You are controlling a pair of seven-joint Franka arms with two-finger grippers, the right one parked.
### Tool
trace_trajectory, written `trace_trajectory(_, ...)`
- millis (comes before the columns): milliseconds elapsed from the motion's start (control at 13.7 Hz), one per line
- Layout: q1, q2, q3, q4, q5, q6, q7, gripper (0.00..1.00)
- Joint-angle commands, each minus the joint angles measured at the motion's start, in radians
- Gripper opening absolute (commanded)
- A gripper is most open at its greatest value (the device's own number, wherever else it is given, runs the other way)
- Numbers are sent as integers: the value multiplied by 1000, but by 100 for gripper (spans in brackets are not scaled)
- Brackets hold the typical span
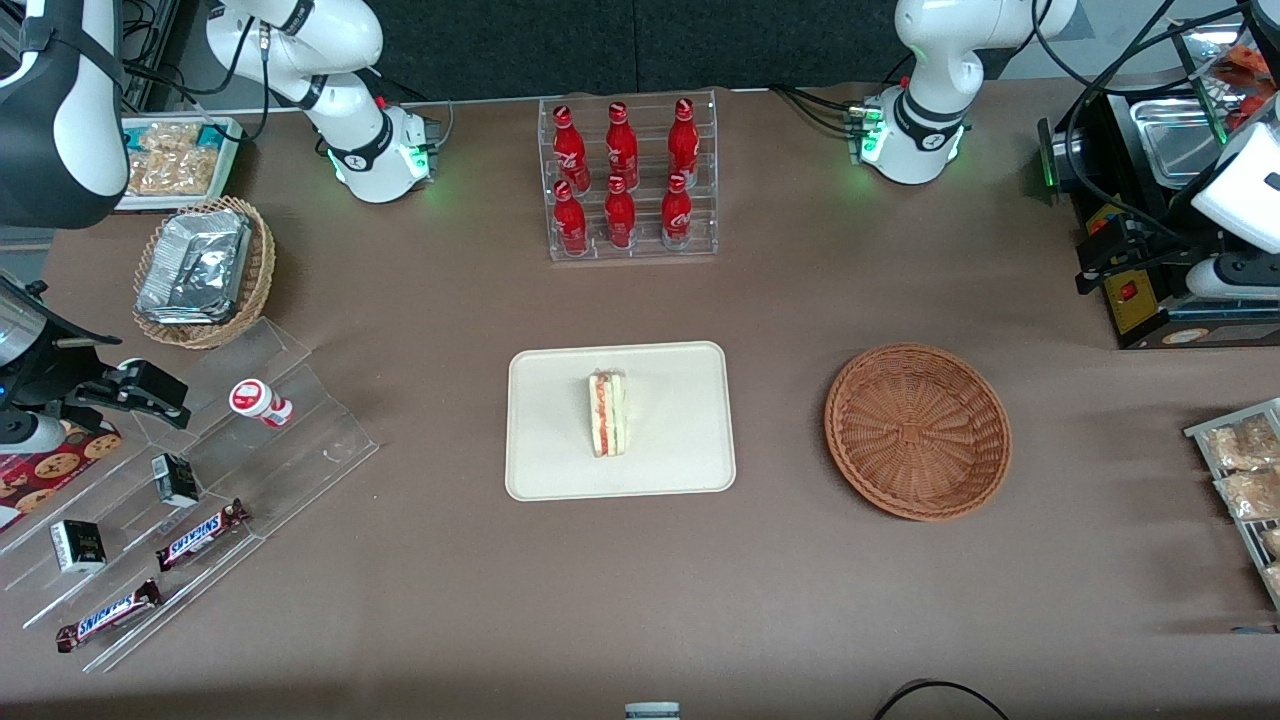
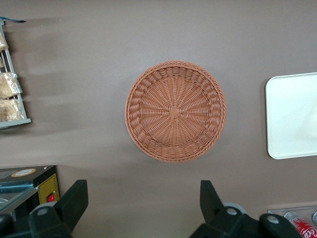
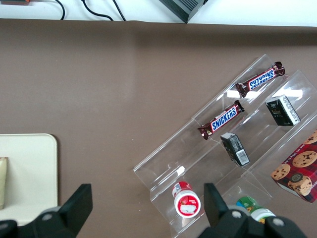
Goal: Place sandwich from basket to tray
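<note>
While hanging high over the round reddish-brown wicker basket (image 2: 175,111), left gripper (image 2: 141,208) spread wide, gripping nothing. Pale triangular sandwich wedge (image 1: 607,414) standing on edge mid cream plastic tray (image 1: 535,470), basket bare. Looks finished; only risk, toppling that wedge by brushing the tray.

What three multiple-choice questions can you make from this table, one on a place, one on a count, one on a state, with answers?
1. Where is the sandwich?
A. in the basket
B. on the tray
C. on the bare table

2. How many red bottles stand in the clear rack?
A. four
B. six
C. eight

3. How is the left arm's tool?
A. open, holding nothing
B. shut on the sandwich
C. shut on a bottle

Answers: 1 B, the wedge lies mid-tray. 2 B, two rows of three. 3 A, its fingers stand apart above the basket, which holds nothing.
</note>
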Motion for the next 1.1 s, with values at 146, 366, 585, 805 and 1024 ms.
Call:
trace_trajectory(146,-24,6,15,23,17,-13,-15,100)
trace_trajectory(366,-25,8,10,27,40,-14,-15,100)
trace_trajectory(585,-27,17,9,59,34,-13,-17,100)
trace_trajectory(805,-25,38,9,101,19,-42,-17,100)
trace_trajectory(1024,-27,38,1,103,14,-45,-11,100)
